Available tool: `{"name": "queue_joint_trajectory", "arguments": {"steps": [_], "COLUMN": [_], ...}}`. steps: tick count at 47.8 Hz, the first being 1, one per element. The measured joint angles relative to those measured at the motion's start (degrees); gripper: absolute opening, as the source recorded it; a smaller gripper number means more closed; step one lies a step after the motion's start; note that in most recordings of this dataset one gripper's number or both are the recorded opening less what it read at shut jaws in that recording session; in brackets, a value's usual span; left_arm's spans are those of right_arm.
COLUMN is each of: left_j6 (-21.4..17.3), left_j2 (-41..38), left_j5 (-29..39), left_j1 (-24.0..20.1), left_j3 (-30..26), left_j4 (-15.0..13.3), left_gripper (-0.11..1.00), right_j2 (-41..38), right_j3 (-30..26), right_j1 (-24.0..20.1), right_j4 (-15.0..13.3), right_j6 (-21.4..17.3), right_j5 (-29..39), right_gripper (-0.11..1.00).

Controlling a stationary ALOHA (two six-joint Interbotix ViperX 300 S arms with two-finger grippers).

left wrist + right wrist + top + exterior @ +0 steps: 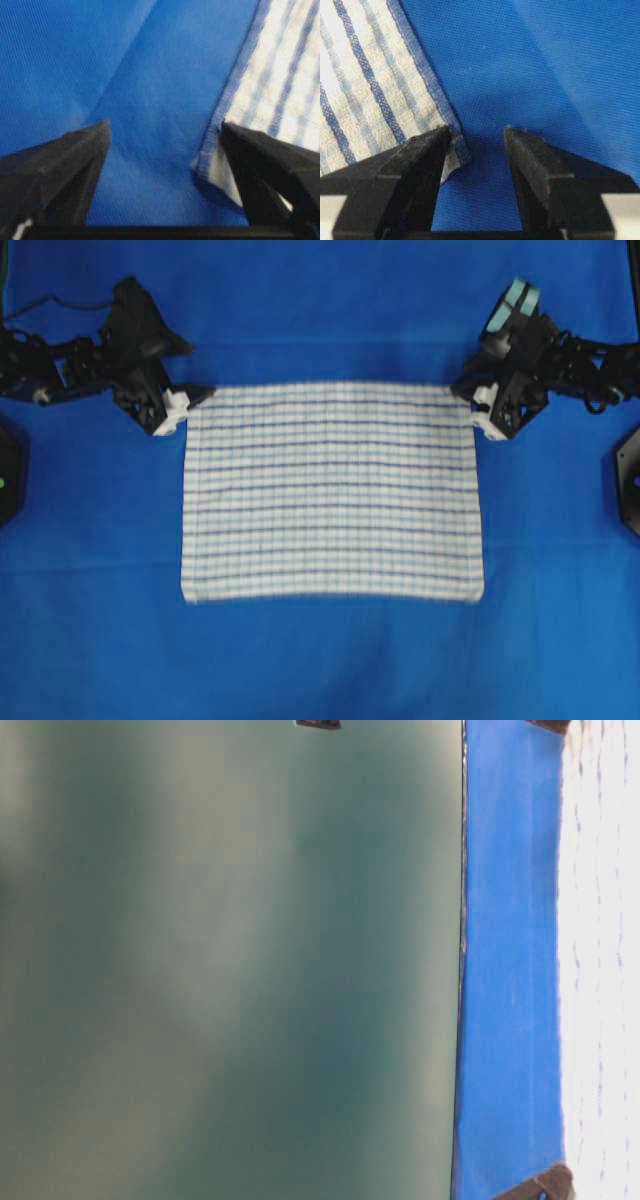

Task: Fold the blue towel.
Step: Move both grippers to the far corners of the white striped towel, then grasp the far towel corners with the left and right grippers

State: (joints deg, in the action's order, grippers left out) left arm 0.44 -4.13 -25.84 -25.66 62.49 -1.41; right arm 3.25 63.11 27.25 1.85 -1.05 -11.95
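- While both arms sit at the far corners, the blue-striped white towel (pixel 332 490) lies flat and spread on the table cloth (pixel 320 660), centre of the overhead view, no fold visible.
- Left gripper (pixel 180 403): fingers spread apart, gripping nothing. Left wrist view shows 1 finger (pixel 265 165) over the towel's corner hem, the other on bare cloth; corner sits between them, slightly lifted.
- Right gripper (pixel 484 408): fingers likewise spread, nothing clamped. Right wrist view has 1 finger (pixel 415 165) on the towel corner, the other just beside the hem.
- Table-level view: mostly a blurred green surface; only a strip of towel shows, no use for grip check.
- Step judged: approach/pre-grasp at 2 far corners; fold itself not begun.
- Next move calls for: both grippers to close on the corners w/ hem well seated, then lift together and carry toward the near edge, kept level.
- Risk, as a judgement: a shallow pinch may slip or catch the table cloth too.
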Motion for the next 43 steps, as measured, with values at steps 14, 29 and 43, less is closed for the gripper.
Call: {"name": "queue_joint_trajectory", "arguments": {"steps": [14, 29, 43], "left_j6": [0.3, 0.3, -0.4], "left_j2": [-1.0, -0.9, -0.4], "left_j5": [1.6, 4.4, 5.3], "left_j1": [0.3, 3.6, 3.7], "left_j3": [-1.1, -1.3, -1.8], "left_j4": [0.0, -0.4, -0.4], "left_gripper": [0.49, 0.01, 0.01], "right_j2": [-0.4, -0.4, 0.3], "right_j3": [-0.4, -1.1, -1.7], "right_j1": [-0.6, -2.5, -2.4], "right_j4": [0.2, 0.2, 0.2], "right_j6": [-0.1, 0.0, 0.3], "right_j5": [0.7, 2.6, 2.8], "right_gripper": [0.28, 0.04, 0.04]}}
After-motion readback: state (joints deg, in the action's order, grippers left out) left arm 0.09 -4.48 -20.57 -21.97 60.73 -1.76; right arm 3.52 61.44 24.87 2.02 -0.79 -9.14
